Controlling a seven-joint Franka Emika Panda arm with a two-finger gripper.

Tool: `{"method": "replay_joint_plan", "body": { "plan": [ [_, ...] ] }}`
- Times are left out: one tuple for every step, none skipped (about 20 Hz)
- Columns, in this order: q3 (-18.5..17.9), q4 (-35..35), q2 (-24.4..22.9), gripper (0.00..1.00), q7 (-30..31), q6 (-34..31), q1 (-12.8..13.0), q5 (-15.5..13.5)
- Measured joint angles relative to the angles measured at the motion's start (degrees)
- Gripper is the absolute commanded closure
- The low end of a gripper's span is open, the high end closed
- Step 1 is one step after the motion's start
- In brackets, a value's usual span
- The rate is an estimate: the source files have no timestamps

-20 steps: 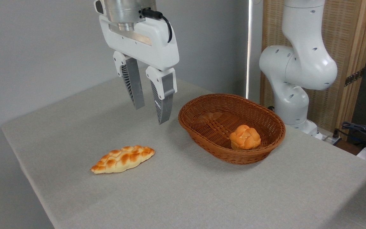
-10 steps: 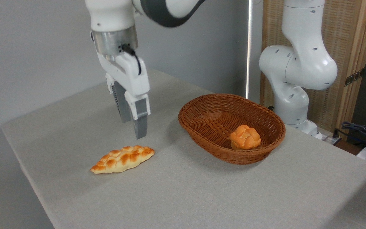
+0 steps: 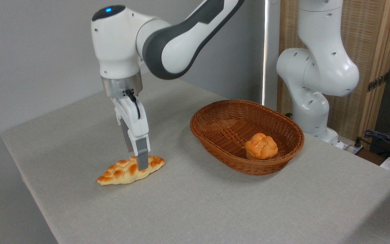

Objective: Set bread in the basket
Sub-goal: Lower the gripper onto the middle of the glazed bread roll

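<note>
Pale yellow with toasted orange-brown bumps, the bread (image 3: 130, 169) lies flat on the grey table (image 3: 215, 206), toward its left front edge and well apart from the basket (image 3: 215, 112), which stands nearer the back right edge. The pincer (image 3: 137, 162) points straight down over the right half of the loaf, seen almost edge-on: one finger (image 3: 142, 159) crosses in front of the loaf's near side and the other sits behind it, so the fingers seem to straddle the bread across its narrow width. Whether they are spread or already pressing on it cannot be told from this angle. The step in hand looks like the grasp itself, with carry and drop not yet done. Next, I judge, the fingers must close on the loaf firmly enough to lift it level, though the hold is off-centre and the long left end may sag. A round orange bun (image 3: 261, 146) already fills the basket's right part, so the free left part suits the loaf better.
</note>
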State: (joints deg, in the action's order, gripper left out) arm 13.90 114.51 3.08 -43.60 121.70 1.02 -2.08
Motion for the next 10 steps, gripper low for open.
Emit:
{"method": "replay_joint_plan", "body": {
  "plan": [
    [0.2, 0.1, 0.6, 0.00, 0.0, 0.7, 0.2, 0.0],
    [0.5, 0.2, 1.0, 0.00, 0.0, 1.1, 0.3, 0.0],
    [0.7, 0.2, 1.3, 0.00, 0.0, 1.3, 0.4, 0.0],
    [0.8, 0.2, 1.5, 0.00, 0.0, 1.4, 0.5, 0.0],
    [0.8, 0.2, 1.6, 0.00, 0.0, 1.4, 0.5, 0.0],
    [0.8, 0.2, 1.6, 0.00, 0.0, 1.4, 0.6, 0.0],
    [0.8, 0.2, 1.7, 0.00, 0.0, 1.5, 0.6, 0.0],
    [0.8, 0.2, 1.8, 0.00, 0.0, 1.9, 0.6, 0.0],
    [0.8, 0.2, 2.0, 0.00, 0.0, 2.4, 0.6, 0.0],
    [0.8, 0.2, 2.2, 0.00, 0.0, 2.9, 0.6, 0.0]
  ]
}}
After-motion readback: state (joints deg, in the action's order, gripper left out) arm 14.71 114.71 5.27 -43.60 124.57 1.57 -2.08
